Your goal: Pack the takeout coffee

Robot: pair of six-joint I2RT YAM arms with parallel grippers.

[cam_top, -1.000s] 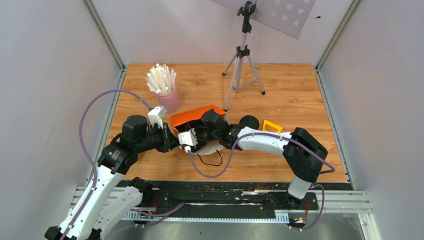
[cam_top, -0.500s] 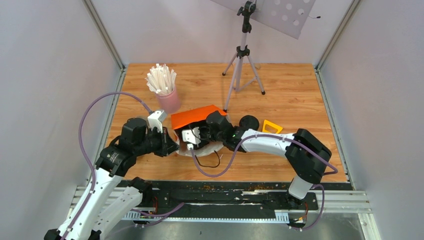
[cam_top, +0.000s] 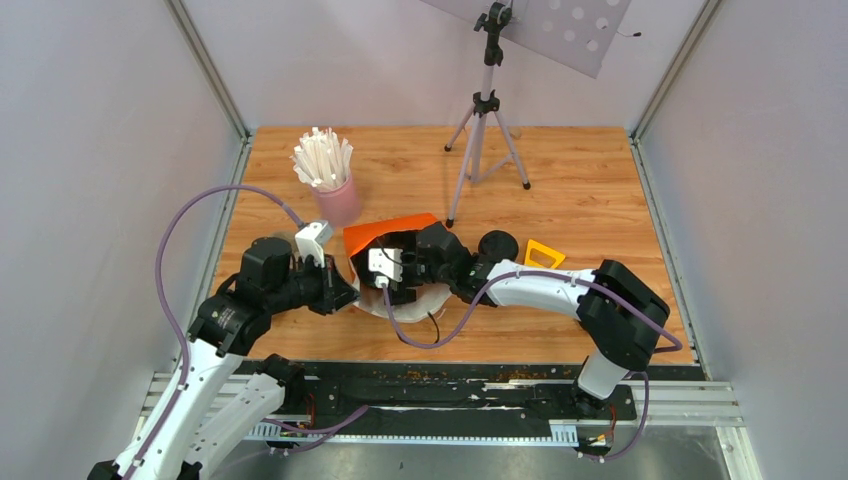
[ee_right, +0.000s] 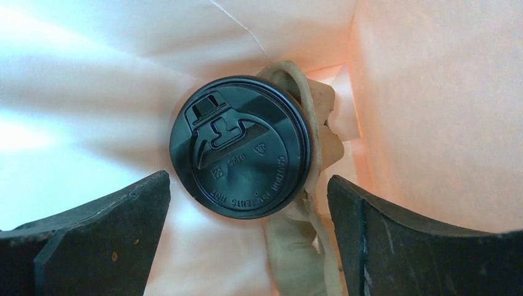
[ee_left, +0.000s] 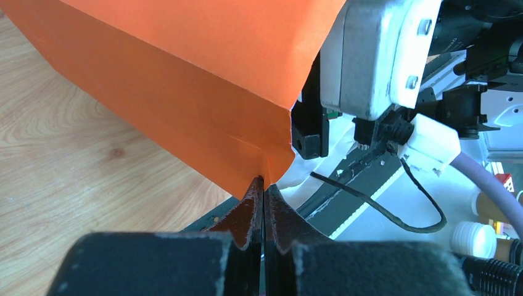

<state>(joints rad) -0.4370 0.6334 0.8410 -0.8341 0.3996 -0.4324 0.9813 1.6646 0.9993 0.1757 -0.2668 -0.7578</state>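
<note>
Our left gripper [ee_left: 264, 188] pinches the bag [ee_left: 185, 80] rim at the lower centre of its view, which we judge holds the mouth open. Our right gripper [ee_right: 247, 216] reaches inside, its fingers spread wide and clear of the coffee [ee_right: 242, 147]. The coffee sits lidded at frame centre, nested against the tray [ee_right: 322, 123], deep in the bag.

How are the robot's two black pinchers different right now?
The left gripper is squeezed shut; the right gripper stands wide open. The left gripper pinches an edge of the orange paper bag; the right gripper holds nothing, the takeout coffee with its black round lid showing between its fingers. The left is outside the bag; the right reaches inside it. Both have dark fingers.
</note>
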